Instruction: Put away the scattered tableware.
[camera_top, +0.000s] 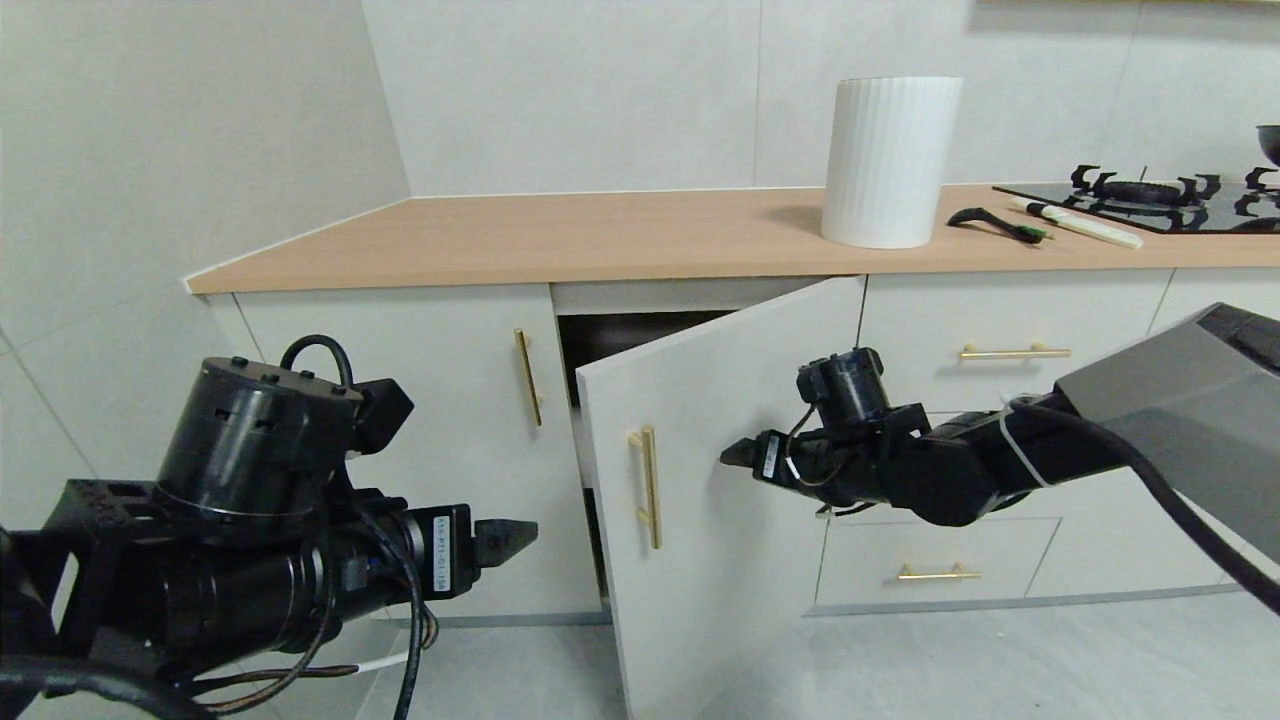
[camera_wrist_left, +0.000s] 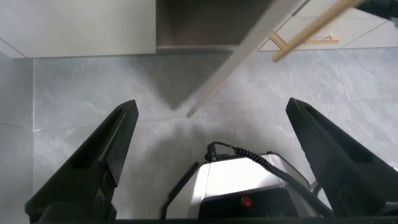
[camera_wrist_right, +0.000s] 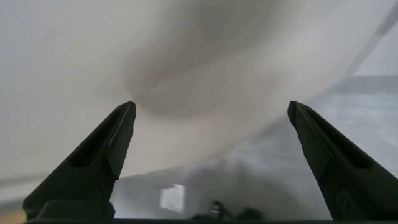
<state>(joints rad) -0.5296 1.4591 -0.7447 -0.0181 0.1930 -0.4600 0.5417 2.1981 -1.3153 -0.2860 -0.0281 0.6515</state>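
Left end effector (camera_wrist_left: 211, 104) and right end effector (camera_wrist_right: 211, 106) gape apart; head view shows utensils (camera_top: 1075, 223) on counter (camera_top: 560, 240).

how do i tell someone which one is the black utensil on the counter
Start at the wooden countertop and find the tall white ribbed canister standing on it. Between it and the black gas hob lie two slim utensils. The black utensil is the one nearer the canister, dark and curved, while the cream utensil beside it is pale and straight.
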